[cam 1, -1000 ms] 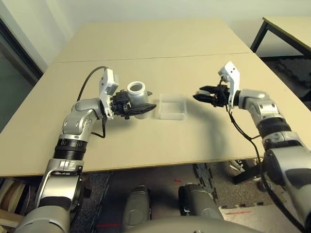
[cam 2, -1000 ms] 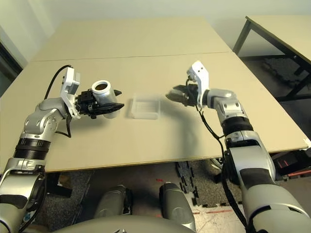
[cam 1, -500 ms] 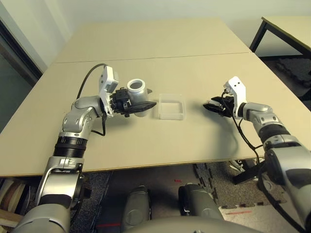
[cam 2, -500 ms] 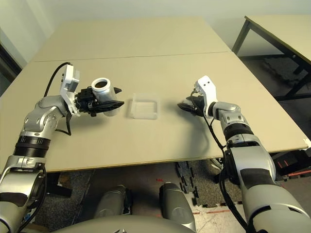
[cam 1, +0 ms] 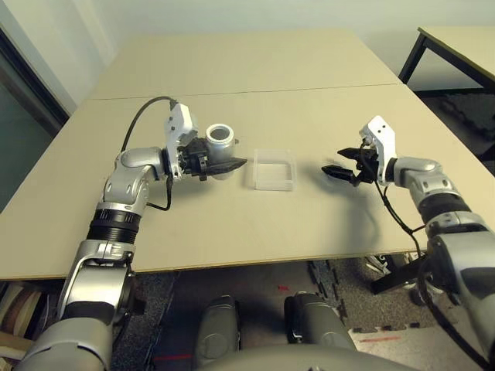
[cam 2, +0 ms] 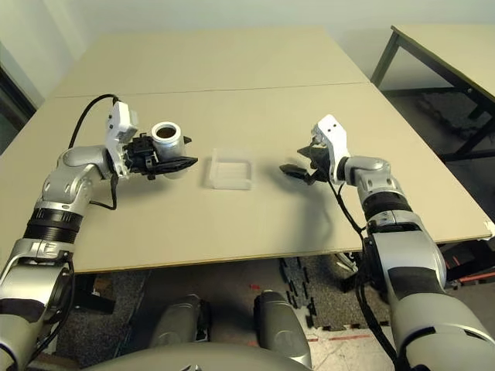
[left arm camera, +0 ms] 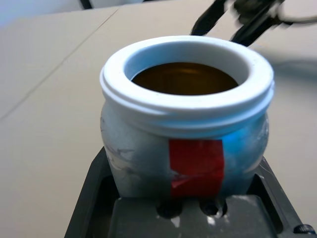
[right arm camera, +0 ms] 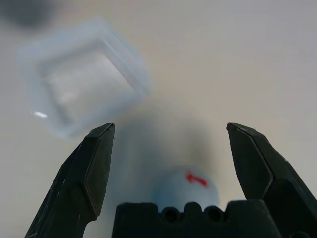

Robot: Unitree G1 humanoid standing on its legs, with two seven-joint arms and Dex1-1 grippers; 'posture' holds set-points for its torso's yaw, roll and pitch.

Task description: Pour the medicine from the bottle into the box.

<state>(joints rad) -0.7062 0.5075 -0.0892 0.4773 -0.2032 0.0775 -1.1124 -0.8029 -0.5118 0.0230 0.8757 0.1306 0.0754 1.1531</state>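
Holding the uncapped bottle (cam 1: 219, 148) upright just left of the clear box (cam 1: 274, 169), the left gripper (cam 1: 223, 164) must next tip it over the box, while the right gripper (cam 2: 298, 164) hangs spread above the cap (right arm camera: 184, 191).

Even, bright indoor light falls on the pale counter (cam 1: 255, 224) from above, leaving soft, faint shadows under both arms. The head views bend straight edges outward toward the corners. In the left wrist view the bottle (left arm camera: 187, 119) is sharp with a bluish glare. In the right wrist view the box (right arm camera: 81, 74) is blurred.
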